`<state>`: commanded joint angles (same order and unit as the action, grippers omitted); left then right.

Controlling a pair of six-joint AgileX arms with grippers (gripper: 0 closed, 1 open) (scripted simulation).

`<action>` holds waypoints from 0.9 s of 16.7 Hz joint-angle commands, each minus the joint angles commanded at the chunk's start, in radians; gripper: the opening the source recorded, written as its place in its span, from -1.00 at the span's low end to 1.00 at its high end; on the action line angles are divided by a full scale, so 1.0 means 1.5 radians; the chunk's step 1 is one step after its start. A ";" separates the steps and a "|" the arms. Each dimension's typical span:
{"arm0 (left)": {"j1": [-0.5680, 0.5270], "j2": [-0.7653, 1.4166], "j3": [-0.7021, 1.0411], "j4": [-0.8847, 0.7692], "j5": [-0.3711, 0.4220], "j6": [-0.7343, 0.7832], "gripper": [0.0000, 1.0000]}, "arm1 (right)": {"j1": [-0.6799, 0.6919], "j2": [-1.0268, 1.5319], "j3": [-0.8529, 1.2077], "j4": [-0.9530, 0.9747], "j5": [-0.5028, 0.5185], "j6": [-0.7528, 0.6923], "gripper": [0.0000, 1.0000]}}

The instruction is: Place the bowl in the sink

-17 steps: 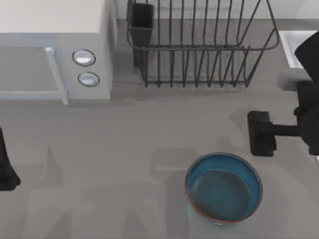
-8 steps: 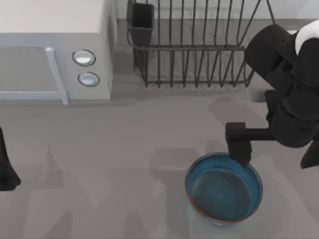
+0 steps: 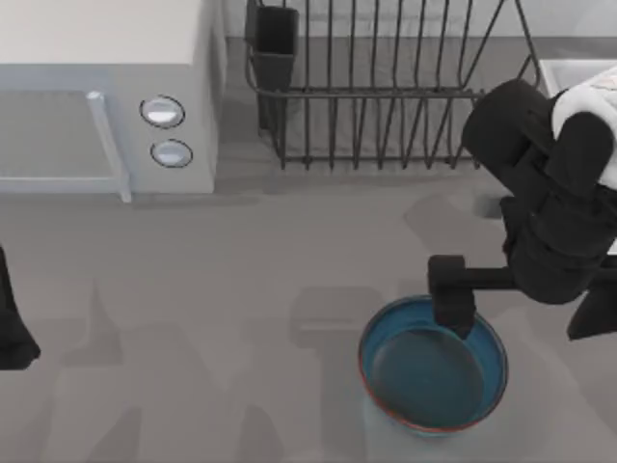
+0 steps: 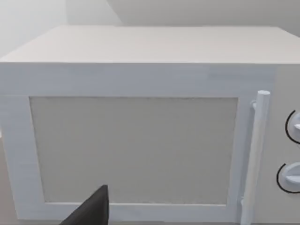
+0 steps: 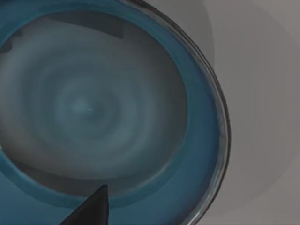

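Right gripper point(image 3: 452, 307) hangs over the far rim of the glossy blue-teal round bowl point(image 3: 433, 363), which sits on the grey table point(image 3: 241, 289) directly beneath; finger spread: cannot tell. Risk: fingers strike the rim, bowl skids or tips. Left arm parked.

I am looking at a kitchen, the drawn kind made on a computer; a white microwave point(image 3: 106, 96) stands at the back left of a grey table point(image 3: 241, 270), with two round knobs point(image 3: 162, 112) and a long door handle point(image 3: 108, 145); my left wrist camera faces its door point(image 4: 133, 150) from up close; next to it stands a dark wire dish rack point(image 3: 386, 87) with a small dark cup holder point(image 3: 275, 43) at one end; at the far right I see a corner of the pale sink point(image 3: 569, 82); a blue bowl point(image 3: 432, 365) sits on the table near the front; these are all things for cooking and washing up.
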<state>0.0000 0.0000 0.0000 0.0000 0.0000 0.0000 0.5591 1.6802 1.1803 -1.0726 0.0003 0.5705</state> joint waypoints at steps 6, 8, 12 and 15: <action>0.000 0.000 0.000 0.000 0.000 0.000 1.00 | 0.003 0.058 -0.115 0.176 0.000 0.004 1.00; 0.000 0.000 0.000 0.000 0.000 0.000 1.00 | 0.003 0.063 -0.125 0.189 0.000 0.004 1.00; 0.000 0.000 0.000 0.000 0.000 0.000 1.00 | 0.003 0.063 -0.125 0.189 0.000 0.004 0.85; 0.000 0.000 0.000 0.000 0.000 0.000 1.00 | 0.003 0.063 -0.125 0.189 0.000 0.004 0.40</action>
<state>0.0000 0.0000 0.0000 0.0000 0.0000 0.0000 0.5638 1.7751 0.9931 -0.7889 0.0006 0.5770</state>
